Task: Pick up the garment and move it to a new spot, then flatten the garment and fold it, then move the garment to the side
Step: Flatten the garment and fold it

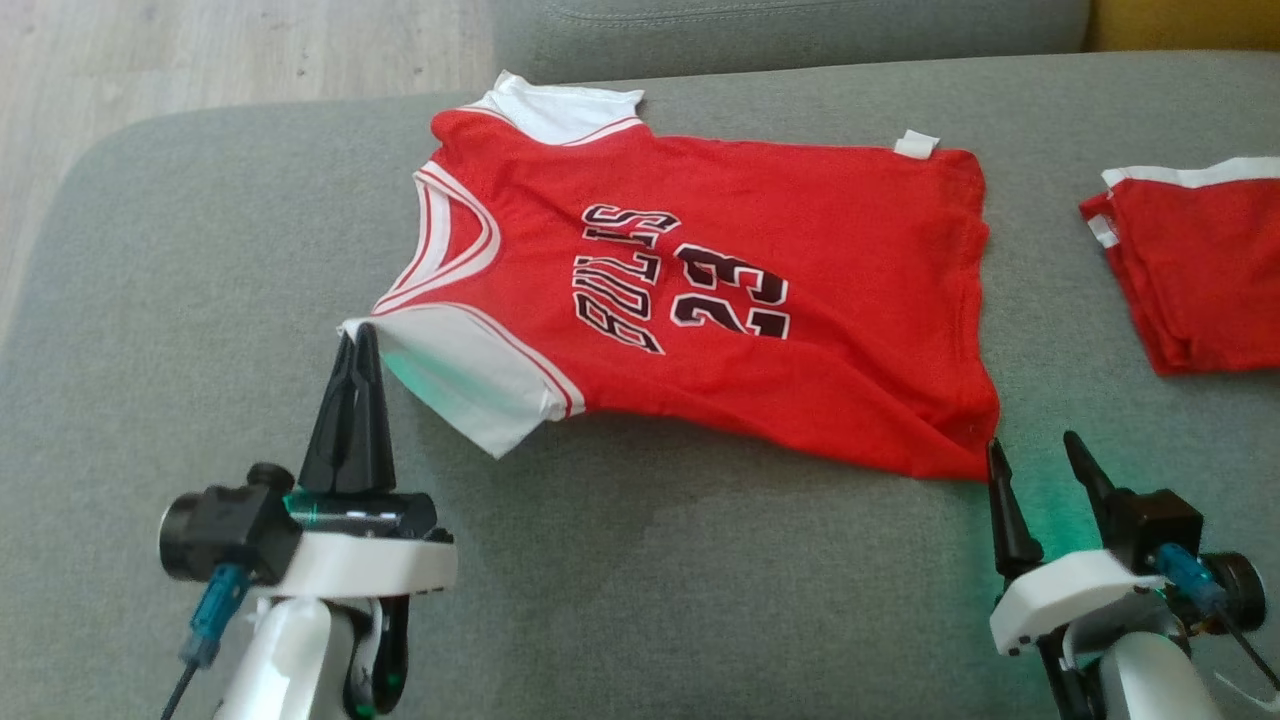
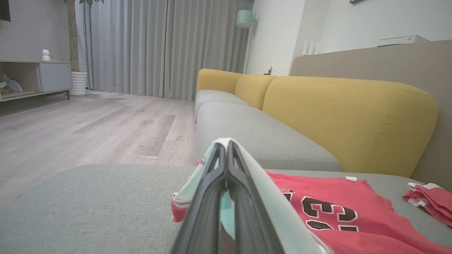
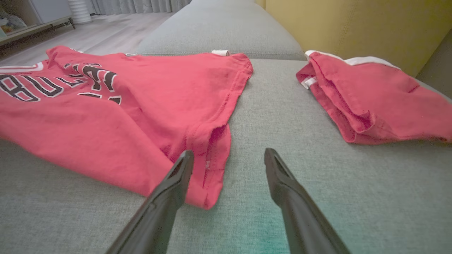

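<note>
A red jersey (image 1: pixel 800 330) with white sleeves and black "BULLS 23" lettering lies spread on the grey sofa cushion (image 1: pixel 640 570), collar to the left. My left gripper (image 1: pixel 357 335) is shut on the near white sleeve (image 1: pixel 470 385), lifting its edge; the left wrist view has that white cloth (image 2: pixel 247 165) draped over the closed fingers. My right gripper (image 1: pixel 1035 455) stands open just in front of the jersey's near hem corner (image 3: pixel 208 183), the corner lying against its left finger (image 3: pixel 176 176) with nothing gripped.
A second red garment (image 1: pixel 1195 270), folded with white trim, lies at the cushion's right side. Wooden floor (image 1: pixel 200 50) lies beyond the cushion's left edge. A yellow backrest (image 2: pixel 353 116) and more grey seat stretch behind.
</note>
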{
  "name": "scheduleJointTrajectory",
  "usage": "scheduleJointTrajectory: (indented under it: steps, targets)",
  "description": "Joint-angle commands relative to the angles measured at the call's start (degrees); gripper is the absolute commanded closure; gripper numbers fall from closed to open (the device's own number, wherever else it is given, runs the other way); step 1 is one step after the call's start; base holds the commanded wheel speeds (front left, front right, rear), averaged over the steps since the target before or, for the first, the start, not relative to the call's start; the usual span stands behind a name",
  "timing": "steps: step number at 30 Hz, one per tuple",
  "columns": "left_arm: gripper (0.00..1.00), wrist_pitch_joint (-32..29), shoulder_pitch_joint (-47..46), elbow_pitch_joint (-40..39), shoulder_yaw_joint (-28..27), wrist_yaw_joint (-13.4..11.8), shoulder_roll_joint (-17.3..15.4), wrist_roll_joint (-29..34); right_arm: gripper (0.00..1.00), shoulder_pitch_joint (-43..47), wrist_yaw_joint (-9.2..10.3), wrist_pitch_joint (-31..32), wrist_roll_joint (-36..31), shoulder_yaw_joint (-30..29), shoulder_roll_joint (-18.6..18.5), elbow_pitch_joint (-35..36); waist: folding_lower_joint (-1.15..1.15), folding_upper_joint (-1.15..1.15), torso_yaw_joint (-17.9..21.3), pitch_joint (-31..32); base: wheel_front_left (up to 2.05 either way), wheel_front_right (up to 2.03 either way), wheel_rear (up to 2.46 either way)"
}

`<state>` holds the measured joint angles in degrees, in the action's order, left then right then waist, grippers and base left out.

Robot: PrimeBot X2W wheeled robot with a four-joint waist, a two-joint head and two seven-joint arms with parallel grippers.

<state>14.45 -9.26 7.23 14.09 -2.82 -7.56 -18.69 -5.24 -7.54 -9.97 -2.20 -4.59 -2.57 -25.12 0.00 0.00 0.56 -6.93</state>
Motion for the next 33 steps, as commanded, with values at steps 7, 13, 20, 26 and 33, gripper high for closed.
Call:
scheduleJointTrajectory:
  steps: [7, 13, 20, 26, 33]
  targets:
    - [1.0, 0.54, -0.17, -2.62, -5.57, 3.32, 2.32, 3.8, 0.0, -2.51, 0.05, 1.38, 0.57, 0.95, -0.31, -1.52, 0.0, 0.0, -1.66, 0.03, 0.0, 0.0, 0.0]
    - [1.0, 0.54, 0.27, -2.5, -7.0, 4.95, 3.39, 5.22, 0.0, -3.59, 0.05, 2.05, 2.27, 1.0, -0.31, -4.24, 0.0, 0.0, -2.93, -0.16, 0.0, 0.0, 0.0]
    - [1.0, 0.54, 0.11, -1.85, -7.74, 6.44, 4.24, 6.22, 0.0, -5.35, 0.05, 3.78, 4.13, 3.06, -0.31, -8.32, 0.0, 0.0, -4.67, -0.8, 0.0, 0.0, 0.0]
    - [1.0, 0.54, -0.03, -0.88, -7.67, 7.26, 4.51, 6.74, 0.21, -6.06, 0.05, 6.66, 5.41, 6.0, -0.31, -11.85, 0.0, 0.0, -5.18, -0.89, 0.0, 0.0, 0.0]
    - [1.0, 0.54, 0.42, 0.7, -8.26, 7.68, 4.63, 6.83, 1.0, -6.22, 0.05, 3.7, 7.32, 6.76, -0.31, -10.2, 0.0, 0.0, -4.36, 0.87, 0.0, 0.0, 0.0]
